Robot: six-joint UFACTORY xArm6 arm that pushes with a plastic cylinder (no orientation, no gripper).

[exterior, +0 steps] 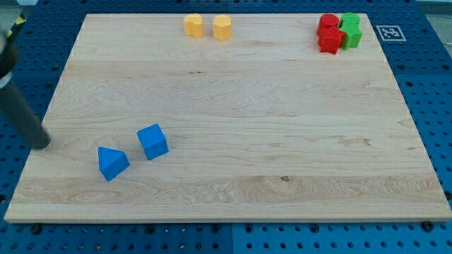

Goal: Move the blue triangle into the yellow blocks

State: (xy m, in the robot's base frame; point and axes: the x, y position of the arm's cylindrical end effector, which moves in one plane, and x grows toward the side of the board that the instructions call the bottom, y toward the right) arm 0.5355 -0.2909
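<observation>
The blue triangle (112, 163) lies on the wooden board near the view's bottom left. A blue cube (152, 141) sits just to its upper right, apart from it. Two yellow blocks stand at the view's top centre: a yellow heart-shaped block and a yellow hexagonal block (222, 27), side by side with a small gap. My tip (44, 144) rests on the board at the left edge, well to the left of the blue triangle and slightly higher in the view, not touching any block.
Two red blocks (328, 34) and two green blocks (350, 31) cluster at the view's top right. The board's left edge (35, 155) runs just beside my tip. A blue pegboard surrounds the board.
</observation>
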